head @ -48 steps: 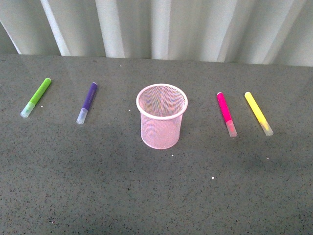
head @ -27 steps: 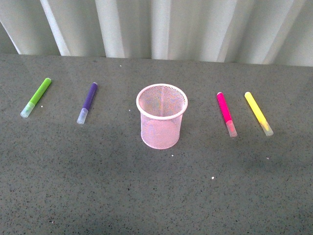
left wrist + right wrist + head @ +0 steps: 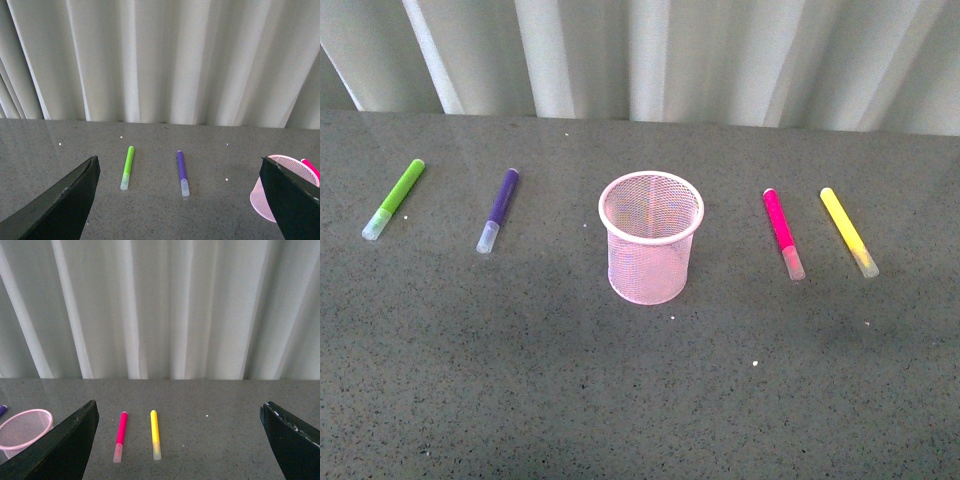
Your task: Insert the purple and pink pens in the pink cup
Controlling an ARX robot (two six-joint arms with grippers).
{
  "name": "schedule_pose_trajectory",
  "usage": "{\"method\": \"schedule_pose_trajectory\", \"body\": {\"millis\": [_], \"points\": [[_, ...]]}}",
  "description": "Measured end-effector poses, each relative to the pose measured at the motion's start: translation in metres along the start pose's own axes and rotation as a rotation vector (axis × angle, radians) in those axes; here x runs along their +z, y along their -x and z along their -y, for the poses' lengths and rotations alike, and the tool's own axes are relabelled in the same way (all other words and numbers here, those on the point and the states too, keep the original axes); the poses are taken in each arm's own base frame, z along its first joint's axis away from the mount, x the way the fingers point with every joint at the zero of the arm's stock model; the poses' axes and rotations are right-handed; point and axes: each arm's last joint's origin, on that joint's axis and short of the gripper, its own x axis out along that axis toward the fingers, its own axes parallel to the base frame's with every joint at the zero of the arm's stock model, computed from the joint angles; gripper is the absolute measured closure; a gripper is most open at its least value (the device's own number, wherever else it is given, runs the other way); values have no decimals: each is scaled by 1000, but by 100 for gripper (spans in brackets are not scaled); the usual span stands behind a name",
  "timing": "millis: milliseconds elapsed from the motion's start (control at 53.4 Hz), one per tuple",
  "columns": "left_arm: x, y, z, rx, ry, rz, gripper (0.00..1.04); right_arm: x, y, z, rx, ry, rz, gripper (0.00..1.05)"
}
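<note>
**Pens Not Yet Taken Up, Cup Empty**

The pink cup (image 3: 648,265) is stood upright at the middle of the table (image 3: 640,410), mouth open and nothing seen inside. The purple pen (image 3: 497,208) is laid flat to its left and the pink pen (image 3: 783,233) to its right, probably so that each can be taken by the arm on its own side. A green marker (image 3: 393,199) lies far left, a yellow marker (image 3: 848,231) far right.

The left gripper (image 3: 179,200) and right gripper (image 3: 177,440) are held spread wide, with nothing between their fingers.

The surface is dark grey and speckled, backed by a pale pleated curtain (image 3: 650,60).
</note>
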Motion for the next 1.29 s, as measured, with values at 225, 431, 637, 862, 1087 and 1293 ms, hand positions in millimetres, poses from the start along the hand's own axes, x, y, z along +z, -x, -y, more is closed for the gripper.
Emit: {"method": "schedule_pose_trajectory", "body": {"millis": [225, 431, 637, 862, 1087, 1293], "points": [[0, 0, 0, 0, 0, 0, 7, 0, 0, 0, 0, 0, 0, 7], [0, 0, 0, 0, 0, 0, 7, 0, 0, 0, 0, 0, 0, 7], [3, -2, -1, 104, 100, -243, 7, 0, 0, 0, 0, 0, 0, 7], [69, -60, 2, 140, 223, -283, 7, 0, 0, 0, 0, 0, 0, 7], [121, -147, 14, 21, 192, -274, 7, 0, 0, 0, 0, 0, 0, 7], [94, -243, 39, 1, 125, -560, 7, 0, 0, 0, 0, 0, 0, 7]]}}
